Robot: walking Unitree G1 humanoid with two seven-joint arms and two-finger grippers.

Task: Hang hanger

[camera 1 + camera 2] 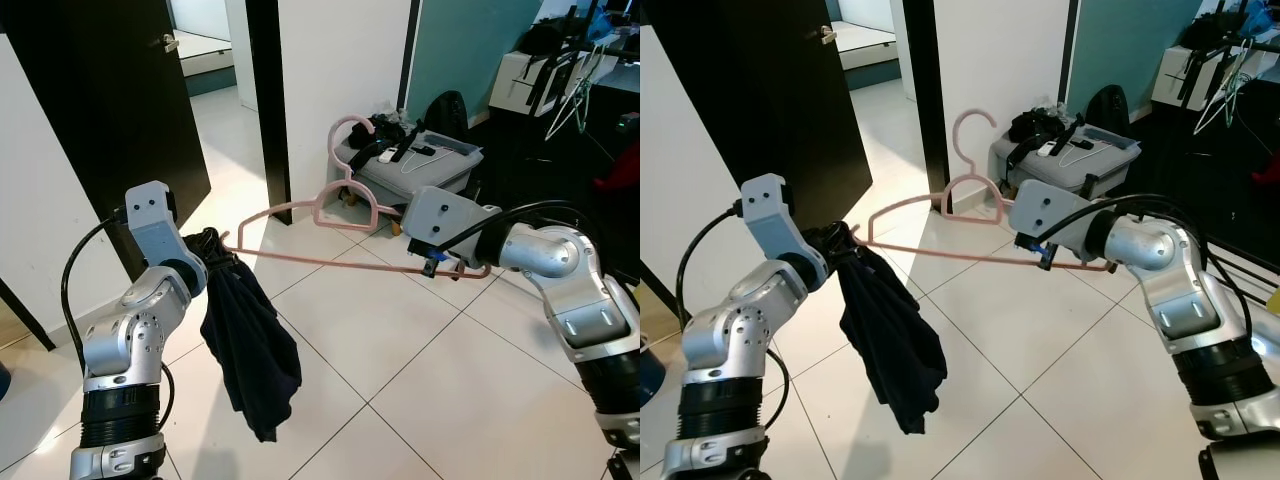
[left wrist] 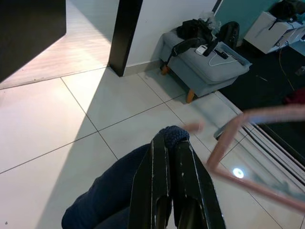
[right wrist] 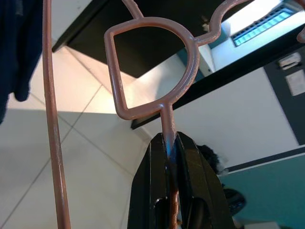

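Both grippers are clamped, the right gripper (image 3: 172,143) on the pink hanger (image 1: 345,205); the left gripper (image 2: 172,145) on the dark garment (image 1: 250,345); that cloth hangs beside the hanger's end.

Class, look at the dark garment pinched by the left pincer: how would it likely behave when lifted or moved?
The dark garment is probably floppy: it droops in loose folds below the left pincer. It seems light, since a single pinch carries it. It may swing as the arm moves, hanging free beside the pink hanger.

The pink hanger (image 2: 248,143) is blurred in the left wrist view, its far end cut off.
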